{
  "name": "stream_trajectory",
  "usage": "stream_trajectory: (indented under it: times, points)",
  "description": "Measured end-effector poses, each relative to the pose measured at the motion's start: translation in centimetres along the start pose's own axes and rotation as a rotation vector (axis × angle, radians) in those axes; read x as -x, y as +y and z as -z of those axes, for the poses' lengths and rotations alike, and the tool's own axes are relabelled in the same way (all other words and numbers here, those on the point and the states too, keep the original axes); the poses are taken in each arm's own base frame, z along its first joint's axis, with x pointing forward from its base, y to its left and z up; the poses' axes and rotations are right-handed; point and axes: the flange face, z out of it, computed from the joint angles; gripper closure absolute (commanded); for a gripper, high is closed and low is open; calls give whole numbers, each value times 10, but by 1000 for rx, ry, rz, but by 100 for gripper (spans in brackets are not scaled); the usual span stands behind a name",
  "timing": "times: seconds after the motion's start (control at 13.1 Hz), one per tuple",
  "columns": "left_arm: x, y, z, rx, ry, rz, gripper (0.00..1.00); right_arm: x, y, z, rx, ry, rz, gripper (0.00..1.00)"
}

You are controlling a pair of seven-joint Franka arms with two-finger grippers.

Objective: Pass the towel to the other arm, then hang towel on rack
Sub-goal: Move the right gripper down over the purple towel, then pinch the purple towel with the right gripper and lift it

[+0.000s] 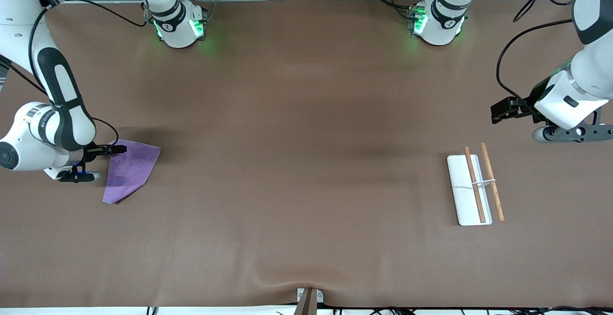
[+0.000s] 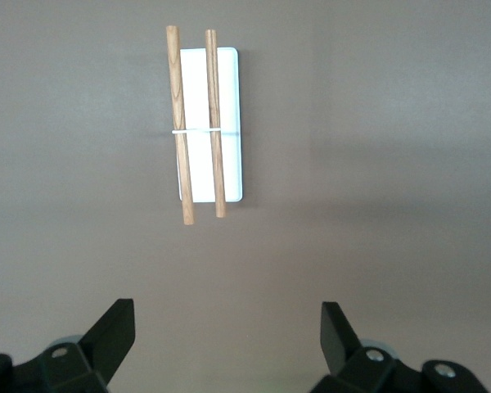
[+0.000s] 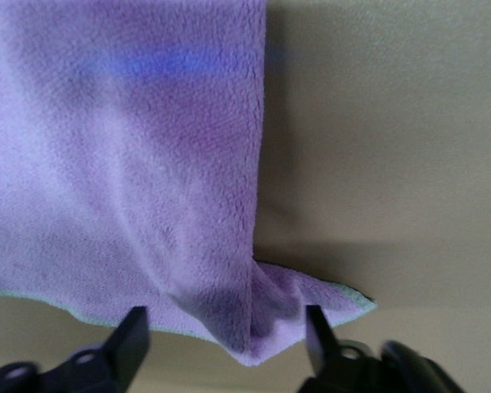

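The lilac towel (image 1: pixel 131 169) lies flat on the brown table at the right arm's end, with one corner puckered into a fold. My right gripper (image 1: pixel 119 150) is low at that corner and open. In the right wrist view its fingers (image 3: pixel 131 332) stand on either side of the towel's folded corner (image 3: pixel 262 327), gripper (image 3: pixel 225 336) not closed on it. The rack (image 1: pixel 471 188) lies at the left arm's end, a white base with two wooden rods, and it also shows in the left wrist view (image 2: pixel 204 123). My left gripper (image 1: pixel 497 112) hangs open and empty over bare table beside the rack (image 2: pixel 227 336).
The two robot bases (image 1: pixel 179 25) (image 1: pixel 436 23) stand along the table's back edge with cables beside them. A small clamp (image 1: pixel 307 300) sits at the middle of the table's front edge. Brown mat (image 1: pixel 306 162) covers the table between towel and rack.
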Motion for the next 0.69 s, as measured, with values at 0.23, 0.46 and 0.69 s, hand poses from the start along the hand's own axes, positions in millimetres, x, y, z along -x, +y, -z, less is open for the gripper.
stream_trajectory:
  times: [0.23, 0.46, 0.69]
  points:
    - [-2, 3, -3, 1, 1, -5, 0, 0, 3, 1, -3, 10, 34, 100]
    - [-1, 13, -4, 2, 0, 19, 0, -1, 4, 2, -4, 23, 77, 100]
    - [2, 32, -3, 4, 0, 56, 0, -1, 3, 22, 8, 59, 172, 100]
